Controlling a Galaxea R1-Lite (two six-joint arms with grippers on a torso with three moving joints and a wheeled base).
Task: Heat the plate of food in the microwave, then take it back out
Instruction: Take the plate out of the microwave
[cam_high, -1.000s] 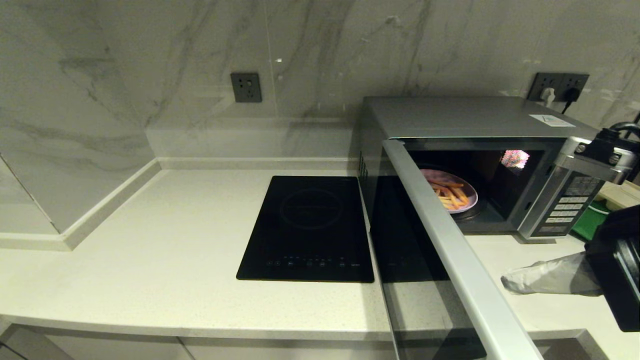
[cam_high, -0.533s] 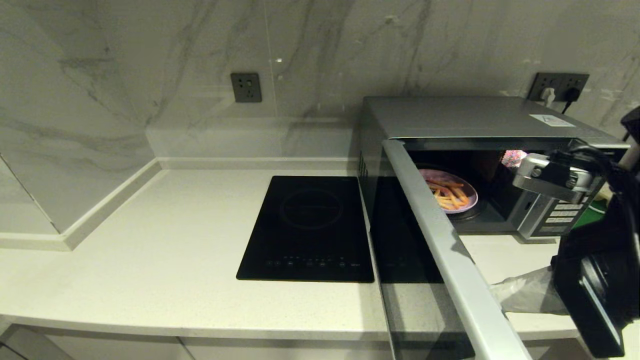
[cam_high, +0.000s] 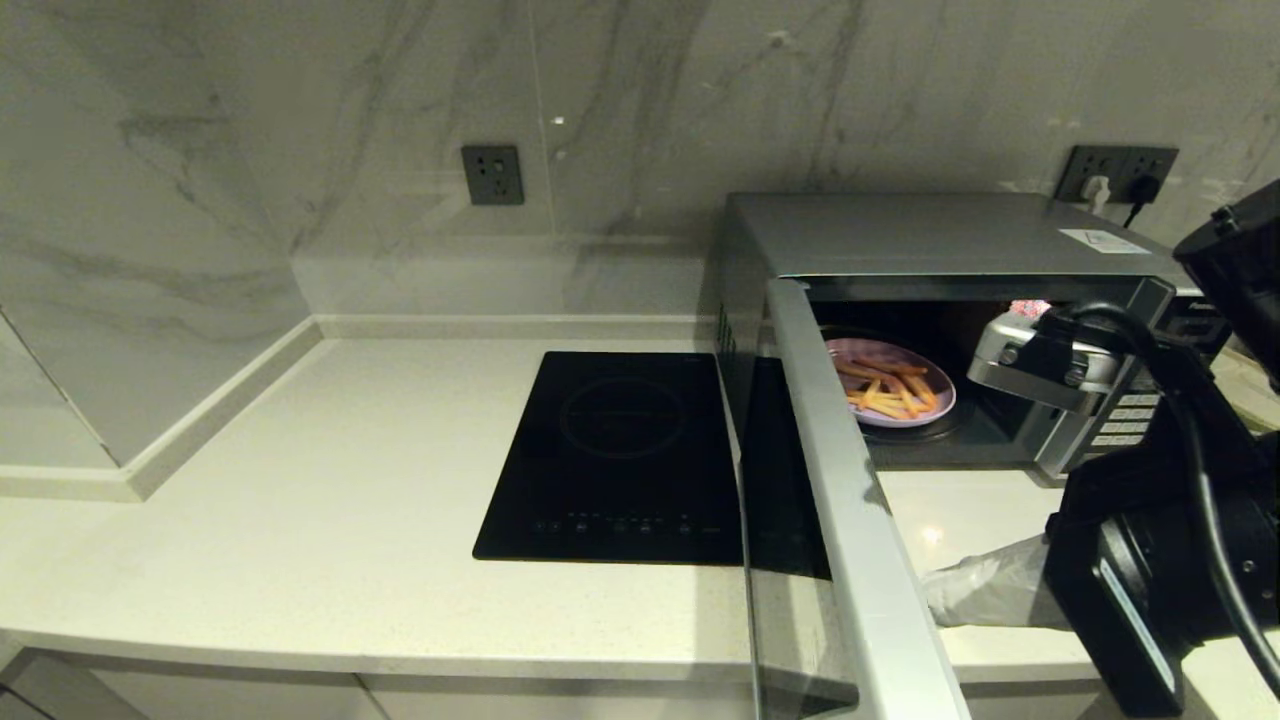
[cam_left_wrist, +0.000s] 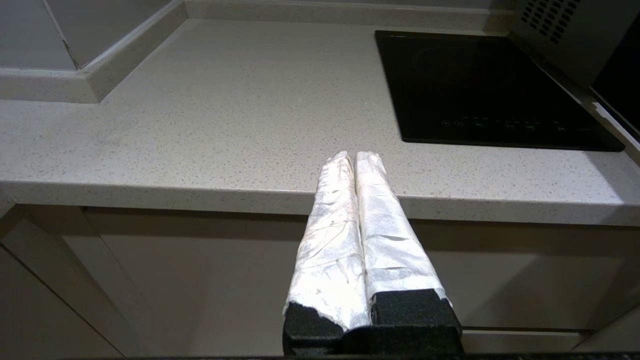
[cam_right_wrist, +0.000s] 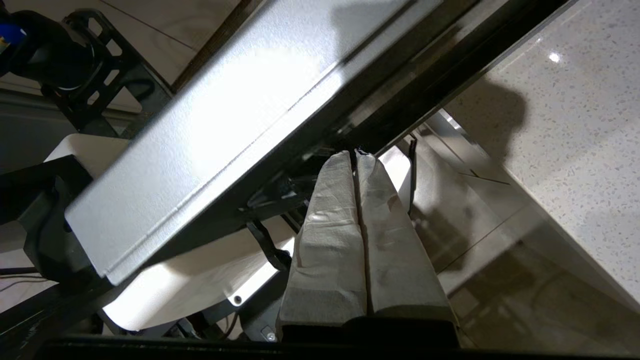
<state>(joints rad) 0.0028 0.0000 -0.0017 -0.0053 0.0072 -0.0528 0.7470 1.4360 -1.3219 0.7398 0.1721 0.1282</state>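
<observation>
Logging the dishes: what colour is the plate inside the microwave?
Pale lilac plate, holding orange-yellow sticks; the head view shows it best, inside the open microwave.

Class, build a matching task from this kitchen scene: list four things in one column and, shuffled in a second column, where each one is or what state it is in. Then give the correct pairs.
Things:
1. plate of food
2. microwave door
3. right tool
4. black cooktop

Places or states:
A. swung open
B. set into the counter, left of the microwave
C. inside the oven cavity
D. shut, tips at the door's inner side

Pairs: 1-C, 2-A, 3-D, 4-B
</observation>
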